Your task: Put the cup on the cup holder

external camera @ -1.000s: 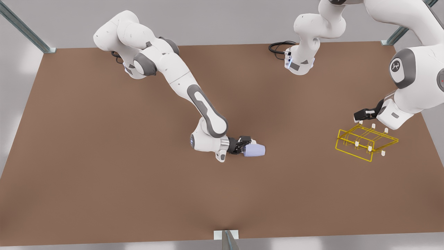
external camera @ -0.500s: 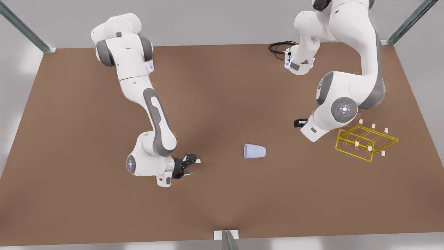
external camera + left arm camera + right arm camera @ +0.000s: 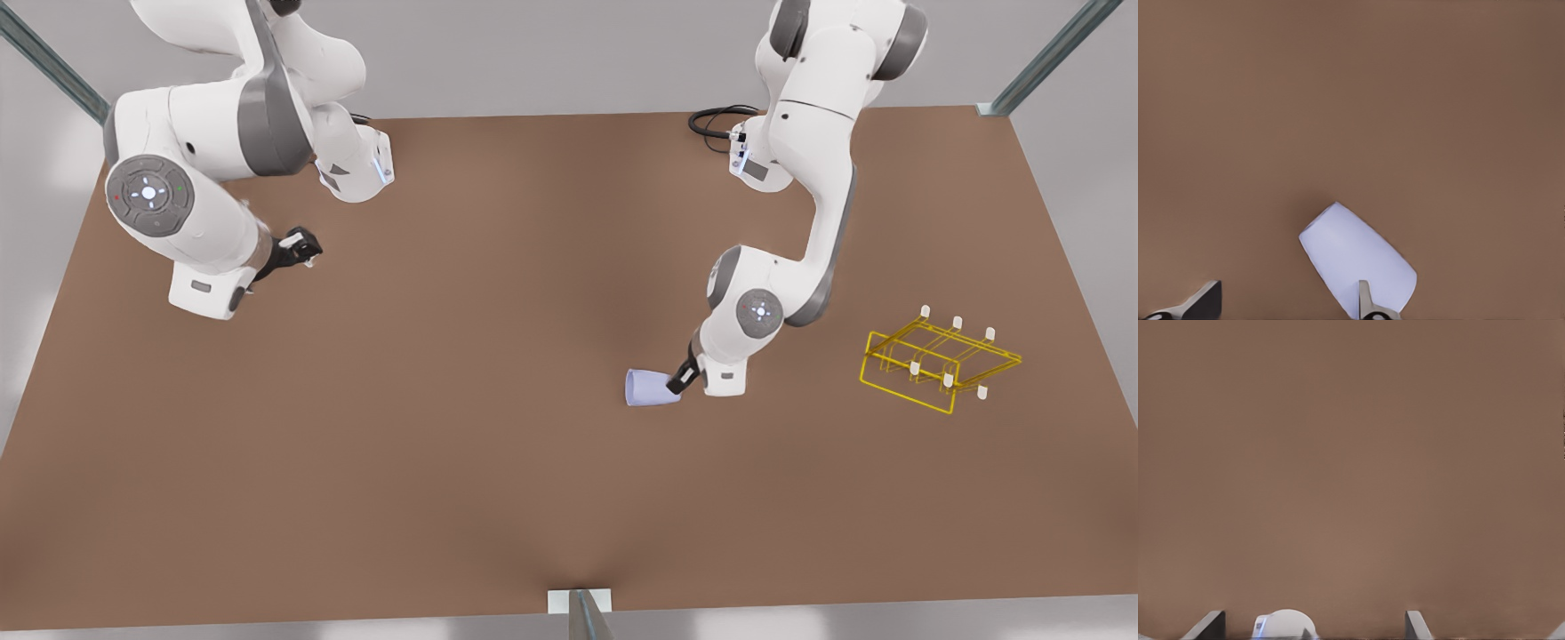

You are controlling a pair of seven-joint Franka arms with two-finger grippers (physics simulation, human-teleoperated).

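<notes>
The lavender-blue cup (image 3: pixel 647 388) lies on its side on the brown table (image 3: pixel 498 498), wide mouth toward the front view's left. My left gripper (image 3: pixel 680 380) is open at the cup's narrow end. In the left wrist view, one fingertip (image 3: pixel 1365 303) overlaps the cup (image 3: pixel 1355 257) and the other stands well off to the side, so the cup is not between them. The yellow wire cup holder (image 3: pixel 938 360) with white pegs stands at the front view's right, bearing nothing. My right gripper (image 3: pixel 302 244) waits open over bare table at the front view's far left.
A black cable (image 3: pixel 716 120) coils by the arm base (image 3: pixel 756 164) at the table's back edge. The other arm's base (image 3: pixel 356 169) sits at the back left. A metal bracket (image 3: pixel 578 609) marks the front edge. Bare table separates cup and holder.
The right gripper let go of the cup, left it lying on the table and drew back to the far left. The left gripper swung from the holder over to the cup.
</notes>
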